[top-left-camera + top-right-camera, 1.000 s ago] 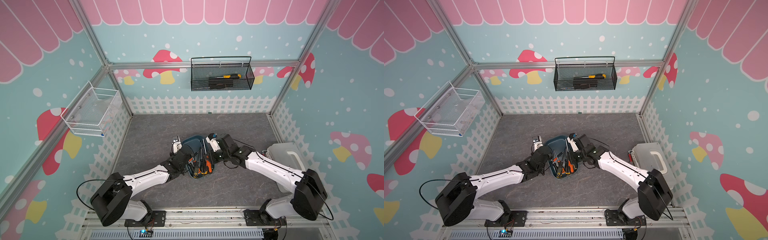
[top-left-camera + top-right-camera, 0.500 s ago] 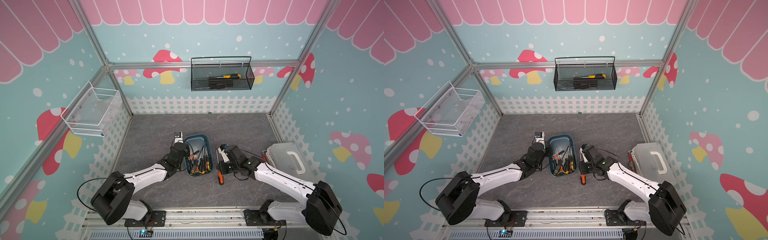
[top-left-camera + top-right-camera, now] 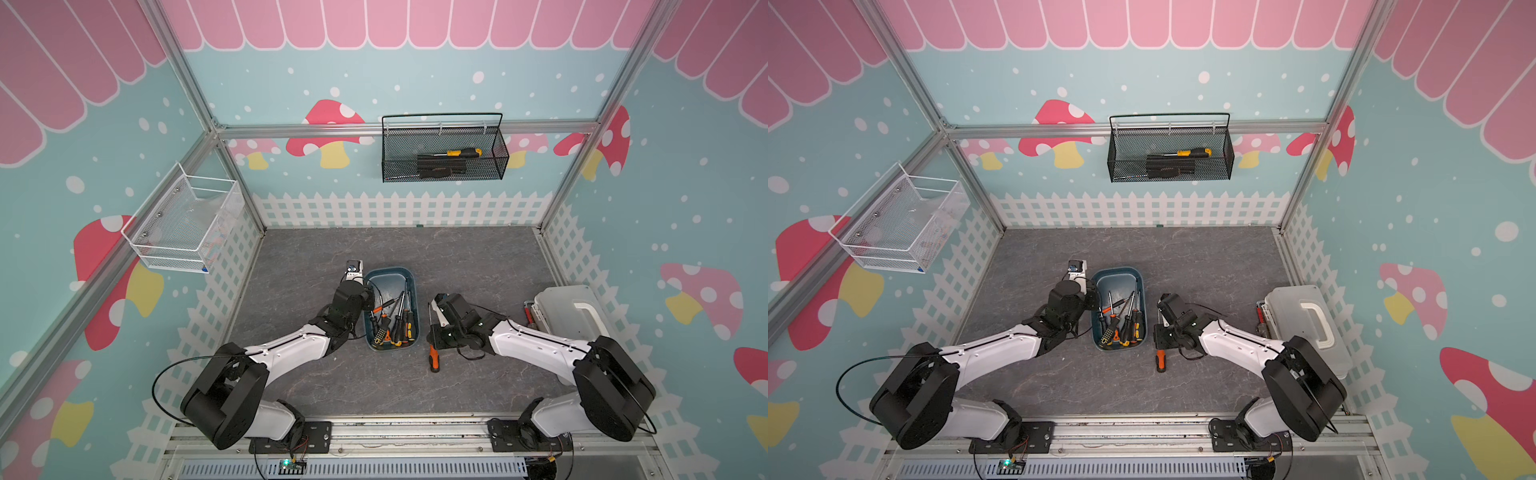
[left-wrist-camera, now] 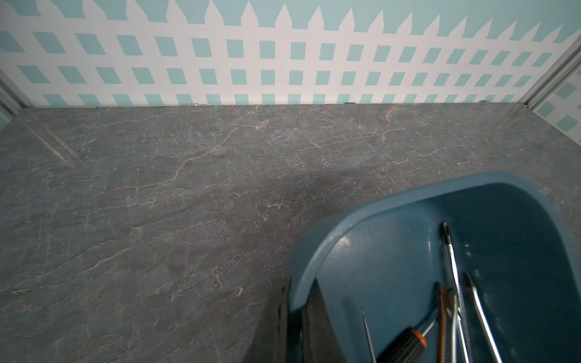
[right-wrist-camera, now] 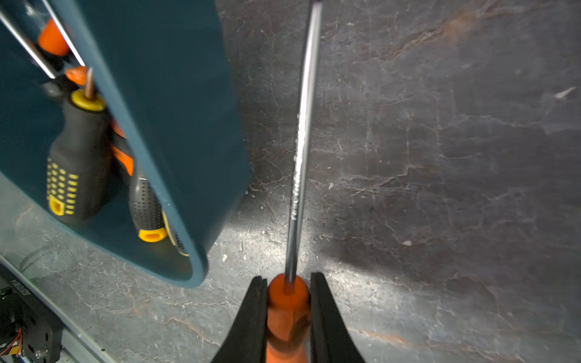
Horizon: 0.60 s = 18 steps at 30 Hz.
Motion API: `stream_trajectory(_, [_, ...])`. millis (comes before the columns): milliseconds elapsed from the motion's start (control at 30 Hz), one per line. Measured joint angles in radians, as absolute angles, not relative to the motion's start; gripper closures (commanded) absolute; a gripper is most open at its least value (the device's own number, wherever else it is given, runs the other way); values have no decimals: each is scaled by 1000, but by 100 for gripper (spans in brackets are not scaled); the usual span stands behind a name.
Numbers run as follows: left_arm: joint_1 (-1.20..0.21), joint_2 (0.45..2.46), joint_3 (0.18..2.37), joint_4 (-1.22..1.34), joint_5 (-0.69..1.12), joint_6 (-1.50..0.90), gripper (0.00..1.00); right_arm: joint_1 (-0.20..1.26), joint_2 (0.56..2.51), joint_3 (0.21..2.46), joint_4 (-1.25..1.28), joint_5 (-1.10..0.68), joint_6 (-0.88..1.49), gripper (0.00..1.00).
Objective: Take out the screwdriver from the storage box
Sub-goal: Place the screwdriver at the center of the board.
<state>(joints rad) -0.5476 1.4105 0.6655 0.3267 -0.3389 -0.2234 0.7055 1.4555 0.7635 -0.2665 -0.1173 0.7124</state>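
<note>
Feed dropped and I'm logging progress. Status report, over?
Left claw shut on storage box rim. Right claw shut on screwdriver, outside the box, low over table. Spare screwdrivers inside box, none blocking.

The screwdriver (image 5: 301,147) is cut off at both ends in the right wrist view. The storage box (image 4: 377,207) runs out of the frame in the left wrist view, and the handles of its tools (image 4: 452,267) with it. The dark thing (image 3: 440,171) in the black mesh basket (image 3: 395,158) is too small to name.
</note>
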Motion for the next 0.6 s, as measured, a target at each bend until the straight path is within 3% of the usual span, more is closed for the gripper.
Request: stream_trajectory(600, [-479,1371,626,337,-292,-212,100,705,1575,806,-163,-167,761,100])
